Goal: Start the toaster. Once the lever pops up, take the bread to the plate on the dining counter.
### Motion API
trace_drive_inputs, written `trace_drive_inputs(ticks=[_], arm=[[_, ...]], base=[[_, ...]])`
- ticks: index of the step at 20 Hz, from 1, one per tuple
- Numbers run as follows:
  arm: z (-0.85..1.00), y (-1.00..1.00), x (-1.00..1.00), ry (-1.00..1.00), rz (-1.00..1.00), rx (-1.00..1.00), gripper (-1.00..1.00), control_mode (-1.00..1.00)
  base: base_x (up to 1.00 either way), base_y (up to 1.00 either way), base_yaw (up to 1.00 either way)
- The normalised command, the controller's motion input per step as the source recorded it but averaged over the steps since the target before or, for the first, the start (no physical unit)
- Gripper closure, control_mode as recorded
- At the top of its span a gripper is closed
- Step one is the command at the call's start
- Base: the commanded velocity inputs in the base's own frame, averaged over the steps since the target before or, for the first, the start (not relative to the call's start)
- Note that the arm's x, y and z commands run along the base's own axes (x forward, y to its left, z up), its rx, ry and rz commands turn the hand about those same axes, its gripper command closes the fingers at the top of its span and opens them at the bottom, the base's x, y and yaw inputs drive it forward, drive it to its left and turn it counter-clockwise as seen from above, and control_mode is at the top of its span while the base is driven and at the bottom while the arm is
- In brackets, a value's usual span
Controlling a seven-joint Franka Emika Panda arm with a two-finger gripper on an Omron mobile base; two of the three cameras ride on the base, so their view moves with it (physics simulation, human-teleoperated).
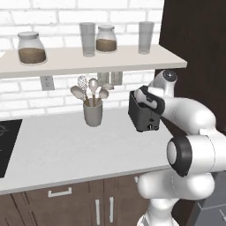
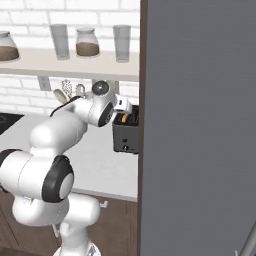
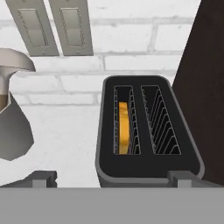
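The pincer (image 3: 111, 178) hangs just above the toaster (image 3: 148, 131) with its two tips spread wide, one to each side of the near end of the dark body, gripping nothing. Looking down through the hand view, the bread (image 3: 124, 127) sits deep in the left slot, its golden crust edge-on between the wires; the right slot is empty. The toaster stands on the pale bench (image 1: 70, 145), close against a dark tall cabinet (image 1: 198, 48), with a grey utensil cup (image 1: 93, 112) well to its other side.

The lever lies low on the front (I cannot make it out here), so a descent from this spot may land on the top rim, tip the light body, or push it back toward the wall.

The hand view shows the slots and slice; the left base view shows the toaster's front face (image 1: 145, 117) and the bench around it.
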Motion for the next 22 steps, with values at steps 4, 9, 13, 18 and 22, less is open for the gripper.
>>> trace_drive_inputs(ticks=[4,9,13,18,22], arm=[[-0.07,-0.08,0.14,0.02,0.00,0.00,-1.00,-1.00],[-0.11,-0.19,0.11,0.00,0.00,0.00,-1.00,-1.00],[-0.11,-0.12,0.09,0.00,0.00,0.00,-1.00,-1.00],[-0.01,-0.03,0.01,0.00,0.00,0.00,-1.00,-1.00],[0.00,0.00,0.00,0.00,0.00,0.00,-1.00,-1.00]], base=[[0.00,0.00,0.00],[0.00,0.00,0.00],[0.00,0.00,0.00],[0.00,0.00,0.00],[0.00,0.00,0.00]])
